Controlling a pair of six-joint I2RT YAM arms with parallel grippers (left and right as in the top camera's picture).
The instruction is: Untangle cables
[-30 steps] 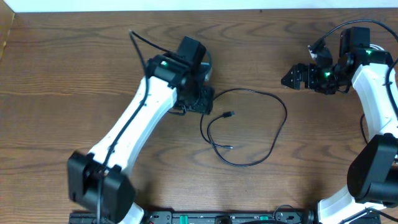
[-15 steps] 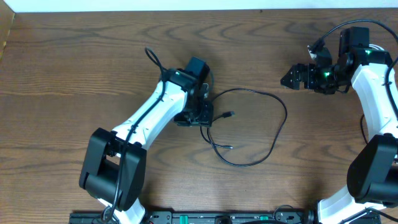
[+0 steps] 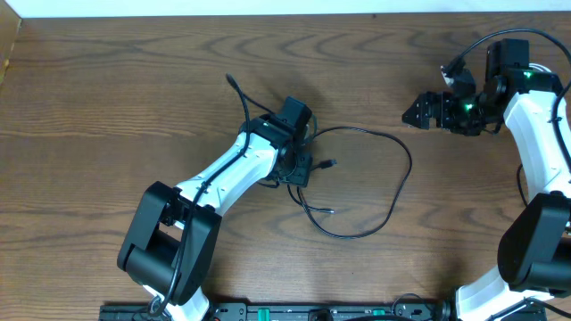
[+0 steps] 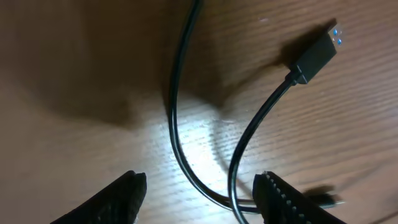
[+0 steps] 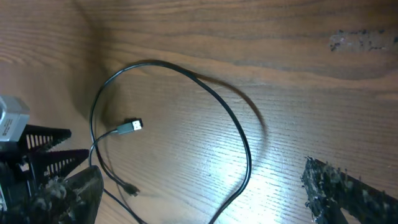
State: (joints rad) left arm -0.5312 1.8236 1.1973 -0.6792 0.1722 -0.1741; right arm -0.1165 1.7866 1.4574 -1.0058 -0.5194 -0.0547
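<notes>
A thin black cable (image 3: pixel 406 174) lies in a wide loop on the wooden table. Its flat plug (image 3: pixel 330 164) and its small plug (image 3: pixel 331 211) rest near the middle. My left gripper (image 3: pixel 300 167) hangs low over the loop's left end and is open. In the left wrist view two strands of the cable (image 4: pixel 177 134) cross between its fingers (image 4: pixel 118 199), untouched, with the flat plug (image 4: pixel 317 55) beyond. My right gripper (image 3: pixel 416 111) stands open and empty at the far right, above the cable (image 5: pixel 239 134).
The left arm (image 3: pixel 223 174) stretches diagonally from the table's front edge to the middle. The right arm (image 3: pixel 535 134) runs along the right side. Thick black robot wires arch over both arms. Bare wood (image 3: pixel 107 89) surrounds the loop.
My left gripper has moved down over the loop's left end. The cable and the right arm have not moved.
</notes>
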